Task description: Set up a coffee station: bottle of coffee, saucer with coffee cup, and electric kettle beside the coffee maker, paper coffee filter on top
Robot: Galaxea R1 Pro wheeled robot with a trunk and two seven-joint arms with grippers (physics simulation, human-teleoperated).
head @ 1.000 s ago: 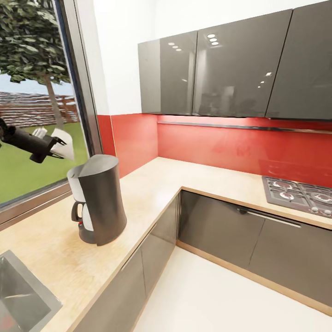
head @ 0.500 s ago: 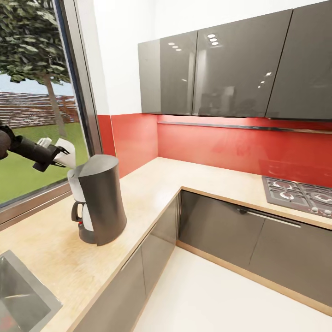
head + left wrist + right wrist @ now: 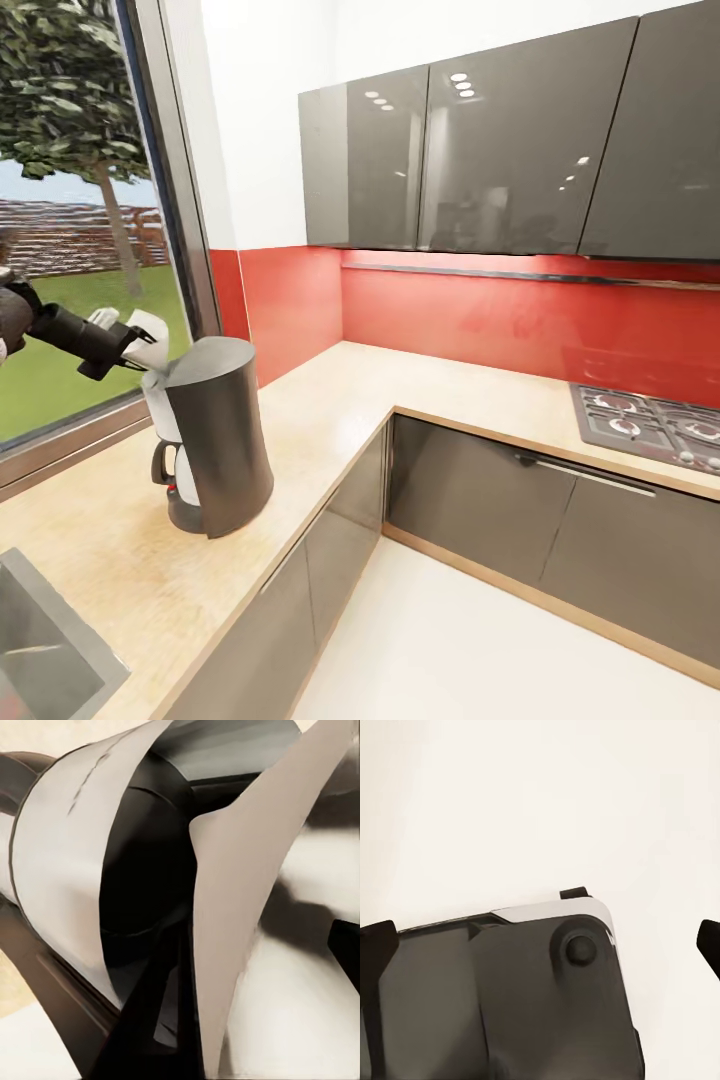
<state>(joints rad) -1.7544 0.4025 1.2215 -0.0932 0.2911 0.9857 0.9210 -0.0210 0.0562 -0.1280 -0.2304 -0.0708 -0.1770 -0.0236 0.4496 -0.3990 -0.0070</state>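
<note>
The L-shaped beige desk [image 3: 330,400] runs from the near left, past the window [image 3: 70,200], to the far corner and then right along the red backsplash [image 3: 500,320], with glossy grey wall cabinets [image 3: 480,140] above and a gas hob [image 3: 650,420] at the far right. A steel sink [image 3: 40,640] sits sunk in the near left end. The coffee maker [image 3: 210,435] stands on the left stretch of the desk, near its front edge. Compared with a second ago, the left claw [image 3: 128,342] has come lower and closer to the machine, so the white paper coffee filter [image 3: 150,335] clamped in it now sits just at the top left rim of the coffee maker. In the left wrist view the filter [image 3: 247,907] spreads close before the camera over dark parts. The right claw's fingertips [image 3: 376,937] stand apart over a pale floor.
</note>
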